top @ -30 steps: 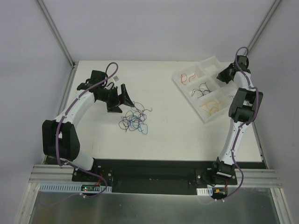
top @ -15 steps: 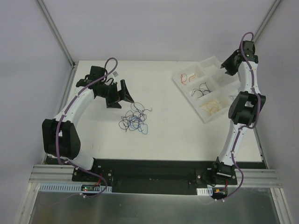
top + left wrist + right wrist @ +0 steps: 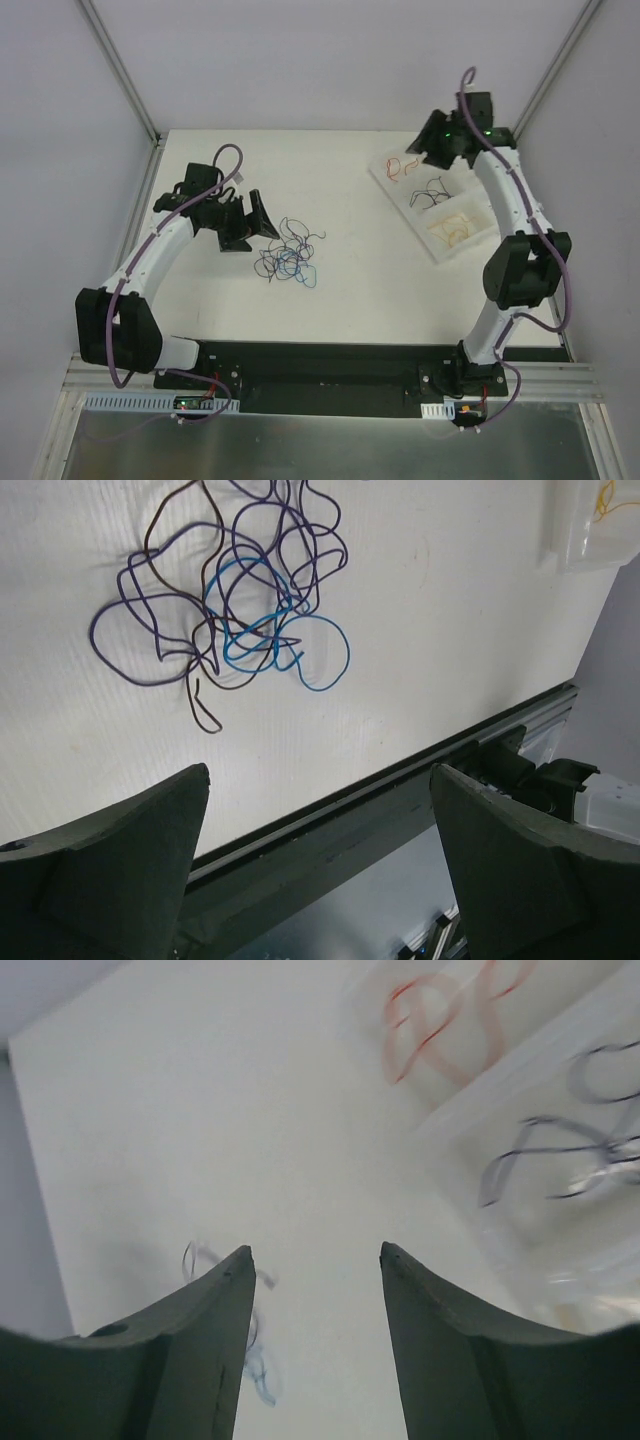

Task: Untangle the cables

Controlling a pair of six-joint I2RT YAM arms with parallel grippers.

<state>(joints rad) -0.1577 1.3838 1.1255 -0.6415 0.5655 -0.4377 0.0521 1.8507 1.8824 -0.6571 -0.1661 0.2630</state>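
Observation:
A tangle of thin purple, brown and blue cables (image 3: 289, 256) lies on the white table left of centre; the left wrist view shows it sharply (image 3: 235, 610). My left gripper (image 3: 262, 215) hovers just left of the tangle, jaws wide open and empty (image 3: 320, 770). My right gripper (image 3: 425, 140) hangs above the far left corner of the tray, open with nothing between its fingers (image 3: 315, 1249). Through them the tangle (image 3: 262, 1385) is a blurred patch.
A white compartment tray (image 3: 378, 172) sits at the back right, holding a red cable (image 3: 405, 165), black cables (image 3: 432, 190) and a yellow one (image 3: 452, 228). The red cable (image 3: 440, 1020) and black cables (image 3: 560, 1150) also appear in the right wrist view. The table's near edge has a black rail (image 3: 400, 790).
The right arm swung left from the tray's far right side to above its left corner, and its jaws opened. The left gripper shifted slightly nearer the tangle.

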